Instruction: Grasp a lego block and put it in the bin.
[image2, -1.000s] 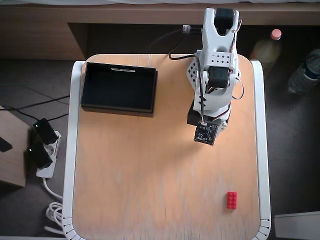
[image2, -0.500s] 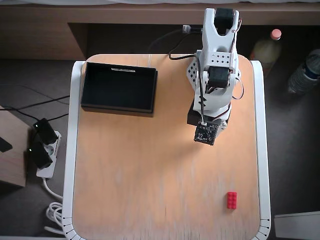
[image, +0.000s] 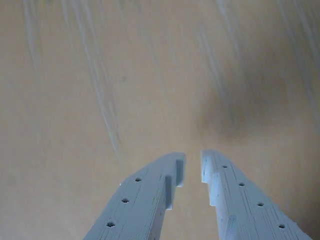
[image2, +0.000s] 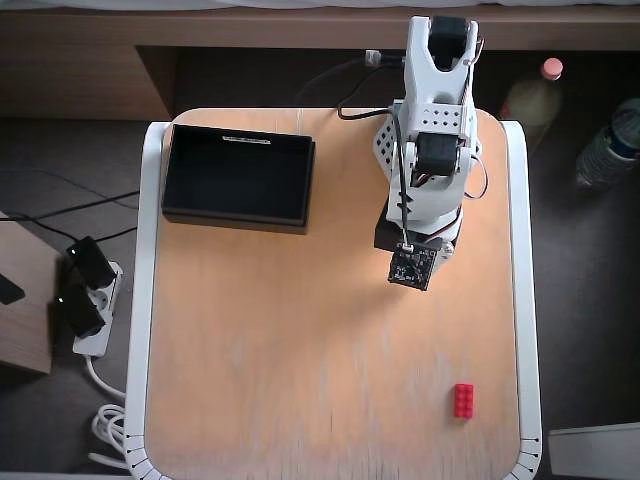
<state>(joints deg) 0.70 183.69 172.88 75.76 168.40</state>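
Observation:
The red lego block (image2: 463, 400) lies on the wooden table near its lower right corner in the overhead view. The black bin (image2: 237, 176) stands at the table's upper left and looks empty. My white arm (image2: 430, 150) rises from the upper right of the table, folded over its base, and the wrist camera board (image2: 412, 267) hides the fingers below it. In the wrist view my gripper (image: 193, 160) is held low over bare wood. Its two pale fingers sit close together with only a thin slit and nothing between them. Neither block nor bin shows in the wrist view.
The table has a raised white rim (image2: 148, 300) along both sides. Off the table, two bottles (image2: 530, 95) (image2: 610, 145) stand at the right. A power strip with plugs (image2: 85, 300) and cables lies on the floor at the left.

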